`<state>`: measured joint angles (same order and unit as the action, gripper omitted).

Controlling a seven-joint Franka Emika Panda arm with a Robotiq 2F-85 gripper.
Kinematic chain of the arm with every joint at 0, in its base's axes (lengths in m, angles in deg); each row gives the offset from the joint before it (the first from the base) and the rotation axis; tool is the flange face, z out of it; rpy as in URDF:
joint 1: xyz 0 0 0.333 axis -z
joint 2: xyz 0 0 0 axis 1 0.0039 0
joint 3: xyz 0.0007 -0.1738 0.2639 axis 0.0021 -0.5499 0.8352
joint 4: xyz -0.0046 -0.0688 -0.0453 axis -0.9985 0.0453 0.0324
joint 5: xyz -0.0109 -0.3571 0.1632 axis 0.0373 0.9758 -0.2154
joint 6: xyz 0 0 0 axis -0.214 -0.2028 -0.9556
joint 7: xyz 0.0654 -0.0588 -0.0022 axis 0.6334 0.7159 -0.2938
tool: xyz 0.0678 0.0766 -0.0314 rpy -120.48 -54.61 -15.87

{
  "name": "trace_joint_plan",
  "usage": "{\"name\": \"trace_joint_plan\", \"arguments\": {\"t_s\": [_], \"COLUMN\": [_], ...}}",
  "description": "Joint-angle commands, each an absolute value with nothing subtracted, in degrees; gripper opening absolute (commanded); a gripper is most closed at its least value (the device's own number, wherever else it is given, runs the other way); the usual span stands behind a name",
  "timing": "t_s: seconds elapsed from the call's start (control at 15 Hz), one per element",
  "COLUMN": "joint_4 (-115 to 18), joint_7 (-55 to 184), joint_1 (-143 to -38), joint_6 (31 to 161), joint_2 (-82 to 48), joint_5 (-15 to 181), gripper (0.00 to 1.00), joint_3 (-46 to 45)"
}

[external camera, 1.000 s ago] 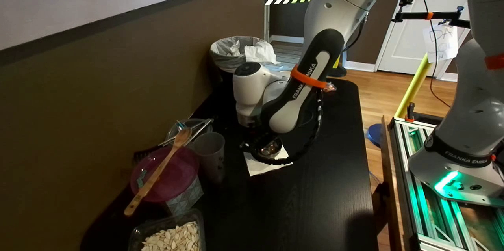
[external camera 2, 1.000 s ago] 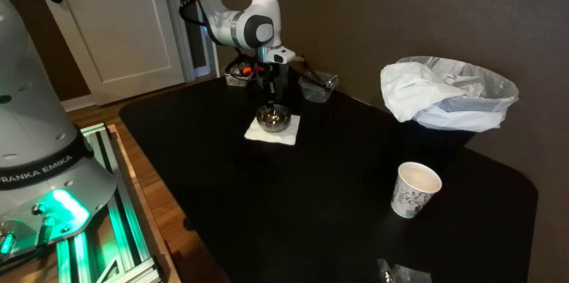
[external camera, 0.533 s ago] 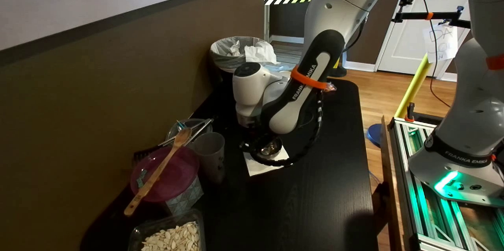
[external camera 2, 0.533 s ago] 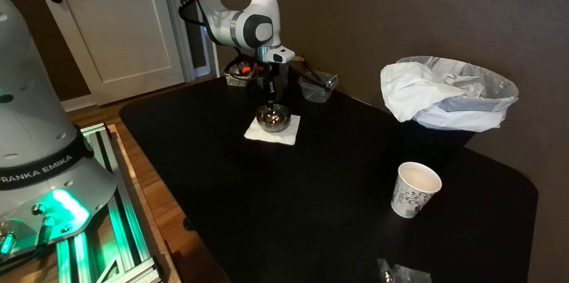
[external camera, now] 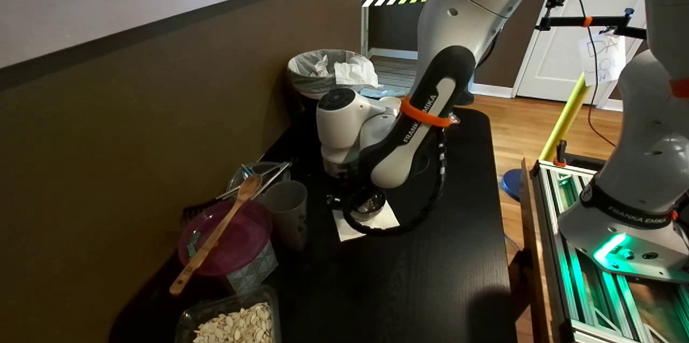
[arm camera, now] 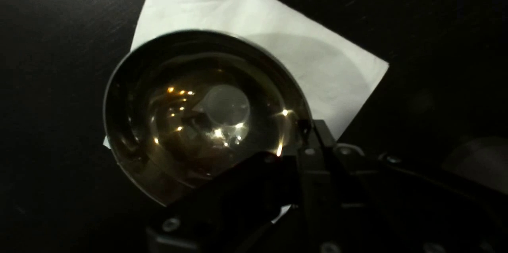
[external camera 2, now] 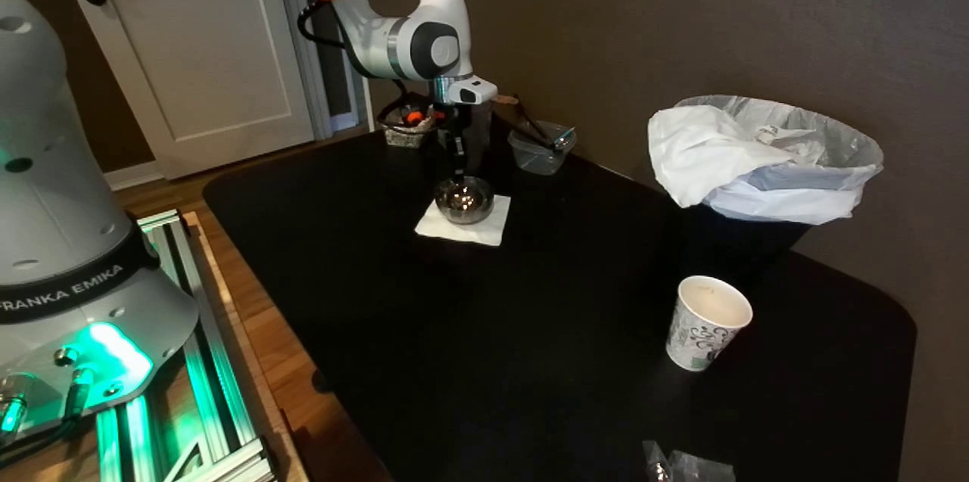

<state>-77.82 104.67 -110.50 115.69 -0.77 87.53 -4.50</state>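
Observation:
A shiny metal bowl (arm camera: 190, 58) fills much of the wrist view, its inside full of small bright reflections. Under it lies a white napkin (arm camera: 238, 2), on which the bowl casts a shadow. My gripper (arm camera: 313, 138) is shut on the bowl's rim, one finger inside the wall and the other outside. In an exterior view the gripper (external camera 2: 458, 173) points down at the bowl's far rim, with the bowl (external camera 2: 465, 211) on the napkin (external camera 2: 484, 231). Another exterior view has the bowl (external camera: 371, 207) partly hidden behind the arm's cable, and the fingers are too dark to make out.
On the black table (external camera 2: 530, 346) stand a paper cup (external camera 2: 704, 334) and a clear container (external camera 2: 539, 158). A lined trash bin (external camera 2: 764, 172) is by the wall. A magenta bowl (external camera: 242, 246) with a wooden spoon (external camera: 215, 235), a tall cup (external camera: 288, 214) and a seed tub (external camera: 234, 327) line the wall side.
The arm has shifted slightly, its wrist a little leftward and more tilted. Bowl and napkin have slid a tiny way with it. The grip on the rim is unchanged.

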Motion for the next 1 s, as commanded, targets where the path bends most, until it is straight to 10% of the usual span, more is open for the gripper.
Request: {"name": "trace_joint_plan", "arguments": {"t_s": [0.0, 0.93], "joint_4": [-78.58, -78.59], "joint_7": [108.33, 112.32], "joint_1": [-113.57, -115.92], "joint_6": [114.84, 103.87], "joint_2": [-1.46, -5.81], "joint_5": [90.3, 95.75], "gripper": [0.01, 0.01], "joint_3": [-7.22, -5.15]}}
